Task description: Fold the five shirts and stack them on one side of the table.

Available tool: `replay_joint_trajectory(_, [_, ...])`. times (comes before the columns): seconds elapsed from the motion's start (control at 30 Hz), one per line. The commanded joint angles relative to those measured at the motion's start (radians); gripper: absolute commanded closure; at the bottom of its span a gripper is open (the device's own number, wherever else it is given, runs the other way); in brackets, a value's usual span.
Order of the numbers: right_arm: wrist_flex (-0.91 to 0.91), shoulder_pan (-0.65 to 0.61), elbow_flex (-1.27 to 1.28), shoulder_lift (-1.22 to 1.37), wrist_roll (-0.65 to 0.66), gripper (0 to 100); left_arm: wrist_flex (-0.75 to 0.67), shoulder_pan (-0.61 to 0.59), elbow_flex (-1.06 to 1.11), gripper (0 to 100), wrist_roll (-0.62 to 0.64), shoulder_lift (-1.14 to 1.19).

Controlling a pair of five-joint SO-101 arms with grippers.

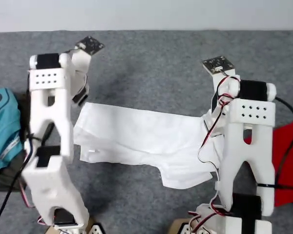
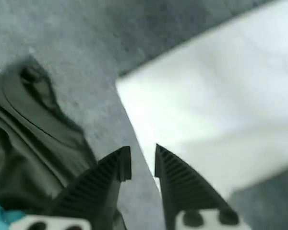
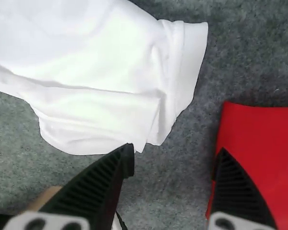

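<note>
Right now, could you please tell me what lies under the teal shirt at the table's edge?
A dark olive garment pokes out from beneath the teal shirt. Most of it is covered, so whether more shirts lie below it cannot be seen.

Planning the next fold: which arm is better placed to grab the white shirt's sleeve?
Right. The right gripper is open just beside the sleeve, at the white shirt's end nearest the red shirt. The left gripper sits at the shirt's opposite, straight edge, away from that sleeve.
</note>
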Motion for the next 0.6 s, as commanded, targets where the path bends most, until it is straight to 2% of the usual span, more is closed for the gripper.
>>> replay_joint_trajectory(0.0, [0.035, -0.007, 0.020, -0.101, -0.006, 72.8, 0.029, 0.002, 0.225, 89, -0.080, -0.224])
replay_joint_trajectory(0.23, [0.033, 0.002, 0.204, -0.199, -0.008, 72.8, 0.026, 0.012, 0.475, 89, -0.295, -0.298])
replay_joint_trajectory(0.4, [0.033, 0.002, 0.242, -0.219, -0.009, 72.8, -0.005, 0.012, 0.499, 89, -0.431, -0.298])
replay_joint_trajectory(0.57, [0.033, -0.002, 0.244, -0.216, -0.011, 72.8, -0.066, 0.015, 0.499, 89, -0.497, -0.296])
